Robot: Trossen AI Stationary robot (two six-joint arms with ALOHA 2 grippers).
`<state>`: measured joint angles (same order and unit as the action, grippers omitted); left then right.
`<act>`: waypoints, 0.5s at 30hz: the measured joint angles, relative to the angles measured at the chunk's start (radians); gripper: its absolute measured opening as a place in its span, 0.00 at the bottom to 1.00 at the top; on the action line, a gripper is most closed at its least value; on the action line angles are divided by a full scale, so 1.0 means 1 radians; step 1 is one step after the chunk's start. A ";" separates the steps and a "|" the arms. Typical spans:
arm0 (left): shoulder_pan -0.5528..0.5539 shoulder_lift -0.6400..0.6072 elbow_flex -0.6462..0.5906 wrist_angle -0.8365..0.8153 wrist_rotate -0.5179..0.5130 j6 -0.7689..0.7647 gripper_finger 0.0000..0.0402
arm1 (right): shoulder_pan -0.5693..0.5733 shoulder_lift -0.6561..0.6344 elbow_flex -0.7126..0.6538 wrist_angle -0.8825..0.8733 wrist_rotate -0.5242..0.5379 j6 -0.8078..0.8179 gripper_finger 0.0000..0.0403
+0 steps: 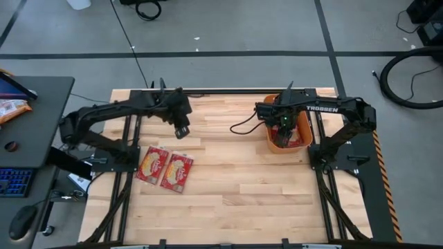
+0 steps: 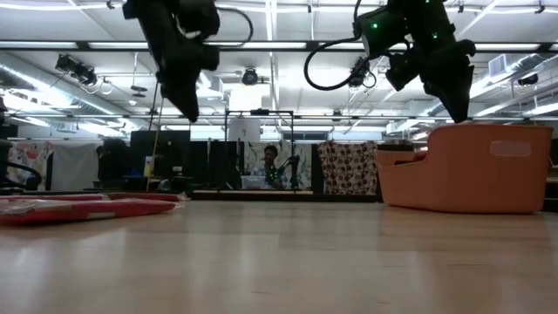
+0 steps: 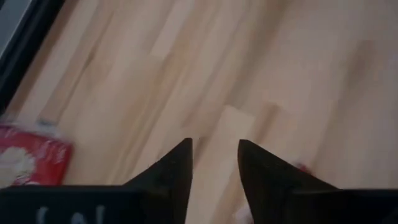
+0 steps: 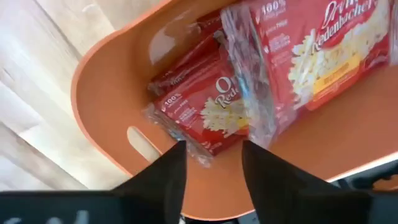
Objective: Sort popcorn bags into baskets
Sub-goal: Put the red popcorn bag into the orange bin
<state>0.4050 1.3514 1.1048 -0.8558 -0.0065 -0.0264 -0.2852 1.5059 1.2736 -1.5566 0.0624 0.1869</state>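
Note:
Two red popcorn bags (image 1: 154, 164) (image 1: 177, 171) lie flat side by side on the table's left part; in the low view they show as a low red strip (image 2: 83, 209). The orange basket (image 1: 304, 142) (image 2: 466, 170) stands at the far right and holds several red bags (image 4: 211, 109), one large bag (image 4: 311, 56) lying on top. My right gripper (image 1: 284, 130) (image 4: 213, 149) hangs open just above the basket's inside. My left gripper (image 1: 182, 128) (image 3: 214, 149) is open, raised above bare wood beyond the two bags; one bag (image 3: 28, 158) shows at the edge of its wrist view.
A dark desk (image 1: 38, 117) with a keyboard and an orange snack bag (image 1: 10, 107) stands left of the table. Bare wood (image 1: 242, 187) spreads over the table's middle and near half. A black cable (image 1: 242, 126) loops beside the right gripper. A person (image 2: 270, 161) sits in the room beyond.

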 joint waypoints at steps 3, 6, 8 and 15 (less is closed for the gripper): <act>0.054 0.043 0.000 -0.019 -0.029 0.040 0.40 | 0.002 0.000 0.000 0.000 -0.004 0.062 0.48; 0.101 0.081 0.000 -0.040 -0.072 0.075 0.45 | 0.026 0.000 0.000 0.011 -0.027 0.141 0.53; 0.129 0.111 0.000 -0.051 -0.079 0.101 0.47 | 0.057 -0.004 0.000 0.040 -0.044 0.176 0.55; 0.218 0.211 0.000 -0.078 -0.125 0.151 0.48 | 0.184 -0.016 0.000 0.219 -0.048 0.261 0.53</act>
<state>0.6233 1.5619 1.1049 -0.9343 -0.1314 0.1244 -0.1014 1.4898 1.2736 -1.3374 0.0139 0.4483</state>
